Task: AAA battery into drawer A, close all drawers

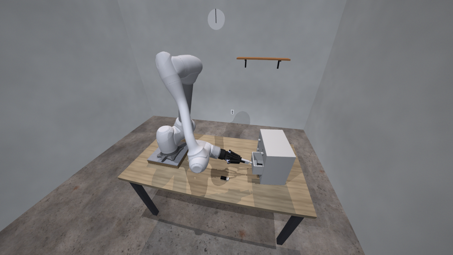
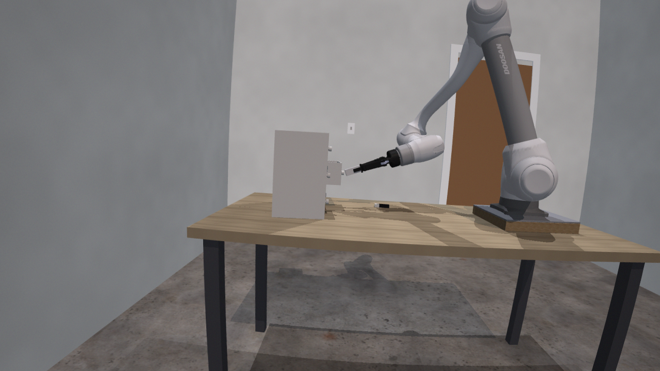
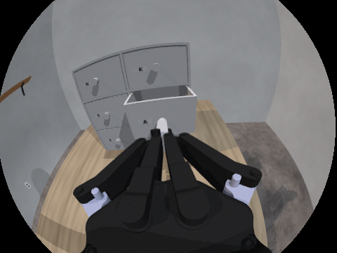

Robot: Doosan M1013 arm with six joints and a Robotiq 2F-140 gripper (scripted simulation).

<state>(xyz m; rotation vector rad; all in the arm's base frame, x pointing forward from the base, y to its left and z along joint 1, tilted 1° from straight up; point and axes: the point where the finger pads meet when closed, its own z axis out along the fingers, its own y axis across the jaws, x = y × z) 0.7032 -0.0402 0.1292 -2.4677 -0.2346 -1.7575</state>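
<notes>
The small grey chest [image 1: 278,169] [image 2: 299,175] stands upright at the table's far end. Drawer A [image 1: 258,170] [image 2: 334,174] [image 3: 179,116], in the middle row, stands partly out and looks level. A small dark object [image 1: 259,164] lies inside it in the top view, consistent with the AAA battery; its details are too small to read. My gripper [image 1: 247,162] [image 2: 349,171] [image 3: 162,127] is shut with nothing visible between its fingers. Its pale tips are at the knob of drawer A, touching or nearly touching; the wrist view does not separate tips from knob.
A small black and white object [image 1: 223,178] [image 2: 382,205] lies on the wooden table [image 1: 202,187] [image 2: 392,237], below and beside the gripper. Drawer K [image 3: 172,67] above A, and drawer H [image 3: 105,72] on the upper left, look pushed in. The left column's lower drawers also look closed.
</notes>
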